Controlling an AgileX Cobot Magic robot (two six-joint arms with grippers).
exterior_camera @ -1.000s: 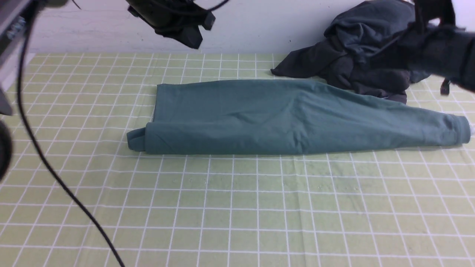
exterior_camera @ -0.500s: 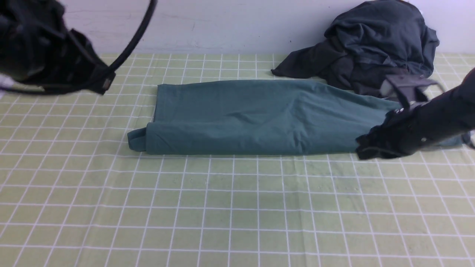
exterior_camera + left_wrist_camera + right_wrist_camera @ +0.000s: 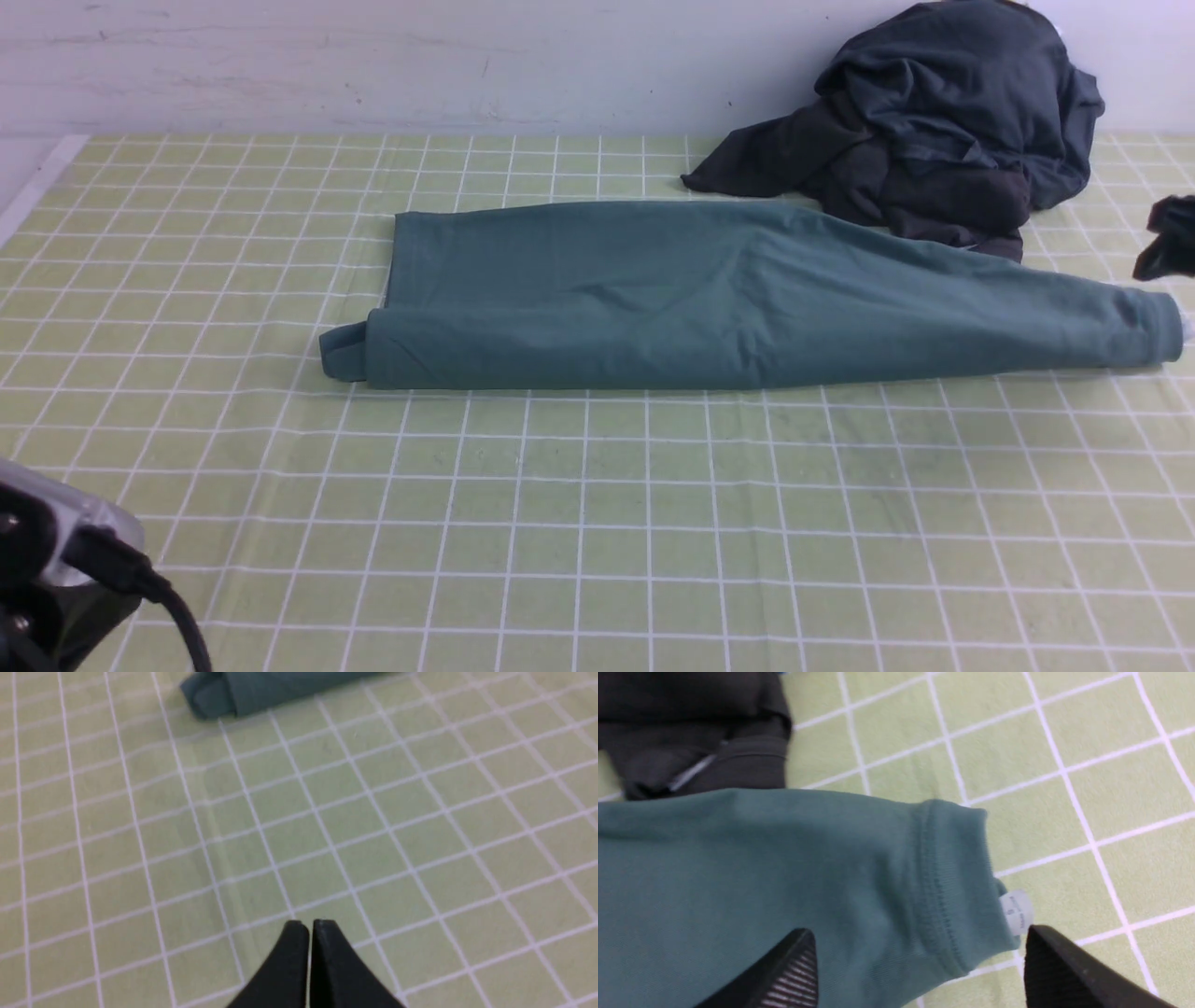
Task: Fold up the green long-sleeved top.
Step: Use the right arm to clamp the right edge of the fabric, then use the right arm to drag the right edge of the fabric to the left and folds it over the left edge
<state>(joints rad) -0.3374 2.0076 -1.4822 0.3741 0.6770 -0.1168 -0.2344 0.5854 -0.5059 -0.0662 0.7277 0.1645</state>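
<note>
Moved rightward: right gripper [image 3: 920,952] | beneath its open jaws: green top [image 3: 840,877]

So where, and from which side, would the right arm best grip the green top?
Probably the ribbed neck end, from above, right side, open jaws astride its edge: it lies flattened at the narrow right end of the green top, clear of the dark garments.

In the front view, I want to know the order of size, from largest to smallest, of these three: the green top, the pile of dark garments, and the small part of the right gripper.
1. Green top
2. Pile of dark garments
3. Right gripper, only partly inside the picture
</note>
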